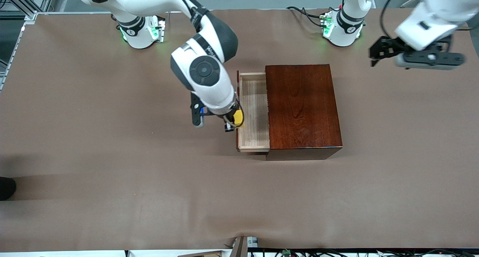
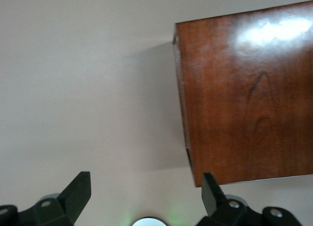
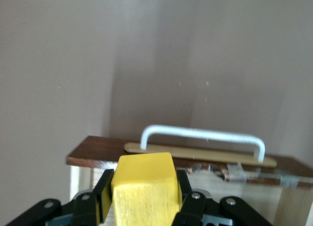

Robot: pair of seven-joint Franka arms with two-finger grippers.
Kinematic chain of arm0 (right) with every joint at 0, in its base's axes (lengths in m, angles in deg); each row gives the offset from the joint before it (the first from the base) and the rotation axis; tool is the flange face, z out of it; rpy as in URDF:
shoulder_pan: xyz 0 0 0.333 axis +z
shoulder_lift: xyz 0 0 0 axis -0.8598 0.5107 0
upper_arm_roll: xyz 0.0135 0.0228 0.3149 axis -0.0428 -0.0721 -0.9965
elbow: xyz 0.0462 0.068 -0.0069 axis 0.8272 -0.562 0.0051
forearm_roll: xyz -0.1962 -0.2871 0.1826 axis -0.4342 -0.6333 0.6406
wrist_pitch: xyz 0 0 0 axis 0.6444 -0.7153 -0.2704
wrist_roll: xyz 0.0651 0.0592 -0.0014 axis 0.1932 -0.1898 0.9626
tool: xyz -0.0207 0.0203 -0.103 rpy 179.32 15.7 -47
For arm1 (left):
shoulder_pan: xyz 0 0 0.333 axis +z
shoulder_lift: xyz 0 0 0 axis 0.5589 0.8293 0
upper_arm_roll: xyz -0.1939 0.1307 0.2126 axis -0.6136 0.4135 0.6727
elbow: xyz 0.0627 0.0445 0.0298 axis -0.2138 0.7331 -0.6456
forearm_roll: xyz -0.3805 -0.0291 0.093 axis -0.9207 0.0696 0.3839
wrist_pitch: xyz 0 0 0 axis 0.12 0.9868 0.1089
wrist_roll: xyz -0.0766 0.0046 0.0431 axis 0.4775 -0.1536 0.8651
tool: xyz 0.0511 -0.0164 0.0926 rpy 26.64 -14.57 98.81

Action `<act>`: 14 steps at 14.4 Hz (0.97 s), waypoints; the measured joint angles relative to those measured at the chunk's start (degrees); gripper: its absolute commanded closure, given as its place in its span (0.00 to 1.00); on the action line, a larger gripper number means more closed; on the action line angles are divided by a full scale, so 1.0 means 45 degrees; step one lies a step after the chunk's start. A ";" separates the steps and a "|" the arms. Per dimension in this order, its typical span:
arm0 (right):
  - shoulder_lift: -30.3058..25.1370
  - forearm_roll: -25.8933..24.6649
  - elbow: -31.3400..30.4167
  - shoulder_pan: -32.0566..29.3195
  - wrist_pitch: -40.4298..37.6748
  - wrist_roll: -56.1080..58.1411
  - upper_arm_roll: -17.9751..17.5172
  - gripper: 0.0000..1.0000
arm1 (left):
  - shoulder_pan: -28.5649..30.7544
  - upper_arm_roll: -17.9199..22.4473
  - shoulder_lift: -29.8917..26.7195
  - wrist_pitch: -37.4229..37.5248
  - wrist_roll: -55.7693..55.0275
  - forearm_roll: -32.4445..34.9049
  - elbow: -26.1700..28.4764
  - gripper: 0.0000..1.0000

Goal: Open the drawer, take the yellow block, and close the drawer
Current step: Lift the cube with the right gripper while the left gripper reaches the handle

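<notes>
Nearest the front camera, brown table cover [image 1: 112, 197], wrinkled along its lower edge; spans the whole front view.

Next in size, glossy reddish-brown wooden box [image 1: 302, 107] near the table's middle, roughly at 3 o'clock from the view's centre; also shows in the left wrist view [image 2: 244, 94] as a shiny dark top with a bright glare patch.

Drawer [image 1: 254, 115] pulled out of the box toward the right arm's end of the table, at 9 o'clock from the box; pale wood floor bare; seen from the right wrist [image 3: 195, 172] with its dark front panel edge and white bar handle [image 3: 203, 136] on a tan plate.

Right arm reaches from its base at 11 o'clock down over the drawer's outer edge; right gripper [image 1: 234, 122] clamped on the yellow block [image 1: 238, 117], lifted over the drawer's front edge; block fills the gap between the black fingers [image 3: 102, 194] in the right wrist view [image 3: 145, 189].

Left arm moves, raised at 2 o'clock, over bare table toward its own end; left gripper [image 2: 146, 194] spread wide with nothing between its fingers [image 2: 78, 189].
</notes>
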 measured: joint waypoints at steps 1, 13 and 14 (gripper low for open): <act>-0.0166 0.0002 0.0063 -0.0230 -0.0437 0.0735 0.0007 1.00 | -0.0008 -0.0372 0.0083 -0.0061 -0.0406 0.0000 0.0000 0.00; -0.0806 0.0003 -0.0624 -0.3556 -0.2660 0.9185 0.0149 1.00 | -0.2124 -0.4327 0.5285 -0.2054 -1.1196 0.1685 -0.2284 0.00; -0.0811 0.0002 -0.0738 -0.3971 -0.2734 1.0301 0.0163 1.00 | -0.2693 -0.4325 0.5977 -0.2224 -1.2168 0.2065 -0.2716 0.00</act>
